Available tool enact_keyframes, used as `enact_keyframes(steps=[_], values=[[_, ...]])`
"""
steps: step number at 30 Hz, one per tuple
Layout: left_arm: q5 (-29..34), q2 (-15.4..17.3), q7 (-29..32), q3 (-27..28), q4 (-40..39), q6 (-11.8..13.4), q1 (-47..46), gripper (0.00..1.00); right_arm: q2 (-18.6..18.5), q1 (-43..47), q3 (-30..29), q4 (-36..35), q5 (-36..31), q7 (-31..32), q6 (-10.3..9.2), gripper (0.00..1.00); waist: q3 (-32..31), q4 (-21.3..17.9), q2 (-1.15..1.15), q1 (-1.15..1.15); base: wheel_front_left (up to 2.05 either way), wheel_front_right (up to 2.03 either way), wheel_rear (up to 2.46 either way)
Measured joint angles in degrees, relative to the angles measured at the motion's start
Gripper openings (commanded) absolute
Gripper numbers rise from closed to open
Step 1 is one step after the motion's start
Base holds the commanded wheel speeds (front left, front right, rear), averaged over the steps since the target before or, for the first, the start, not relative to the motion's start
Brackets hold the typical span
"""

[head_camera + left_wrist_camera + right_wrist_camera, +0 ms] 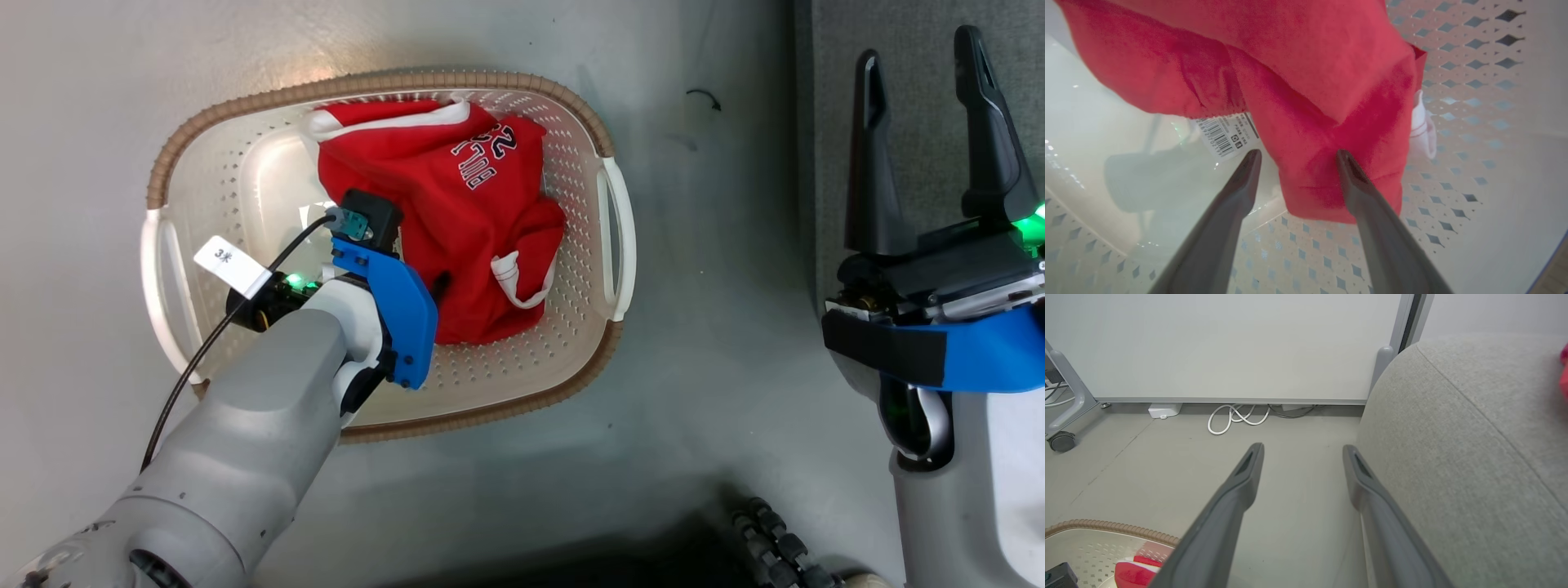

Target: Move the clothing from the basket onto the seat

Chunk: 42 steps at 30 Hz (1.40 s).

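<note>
- I'm reaching the left tool down into the basket with the jaws spread wide and nothing pinched yet.
- One finger is lining up over a low fold of the jersey. The other is hanging over the bare basket bottom next to the label. I can't tell if either is actually touching.
- The jersey is lying crumpled in the middle of the basket, which is sitting on the floor near the seat.
- I'm going for that near fold because it's bunching up, so the fingers should be able to straddle it, I reckon.
- The right tool is hanging open and empty by the seat's edge, well apart from the basket. My guess is it's waiting there, out of the left arm's way.
- A red scrap is peeking in on the seat. It's probably more clothing, but I can't be sure.
</note>
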Motion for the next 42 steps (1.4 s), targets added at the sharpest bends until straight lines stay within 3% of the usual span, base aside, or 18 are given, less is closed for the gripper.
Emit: enact_keyframes(steps=[12, 17, 18, 19, 20, 42], values=[[-8.37, 0.18, 1.65, -3.03, -3.0, 0.0, -1.21, 1.0, 0.11, -0.01, -0.24, -0.21, 0.01, 0.0, 0.0, 1.0, 2.6, -0.83, 0.0, 0.0, 0.0, 0.0, 0.0], [-9.12, 0.15, 0.89, -5.24, -2.58, 0.0, -2.1, 1.0, 0.15, -0.01, -0.34, -0.49, 0.0, 0.0, 0.0, 1.0, 3.38, -1.03, 0.0, 0.0, 0.0, 0.0, 0.0], [-9.11, 0.03, 0.64, -5.6, -2.24, 0.0, -2.25, 0.87, 0.18, -0.01, -0.37, -0.58, 0.0, 0.01, 0.0, 1.0, 3.52, -1.04, 0.0, 0.0, 0.0, 0.0, 0.0], [-8.98, -0.1, 0.21, -6.0, -1.7, 0.0, -2.42, 0.39, 0.18, -0.01, -0.44, -0.66, -0.02, 0.0, 0.0, 1.0, 3.63, -1.03, 0.0, 0.0, 0.0, 0.0, 0.0], [-8.53, -0.19, -0.71, -6.43, -1.19, 0.0, -2.64, 0.0, 0.19, 0.0, -0.56, -0.77, -0.1, 0.0, 0.0, 1.0, 3.73, -0.99, 0.0, 0.0, 0.0, 0.0, 0.0], [-9.05, -1.21, -11.73, -8.4, 2.04, 0.0, -2.87, 0.0, 0.27, -0.6, -1.11, 0.54, -0.02, 0.0, 0.0, 1.0, -1.23, 0.89, 0.0, -0.01, 0.0, 0.0, 0.0]])
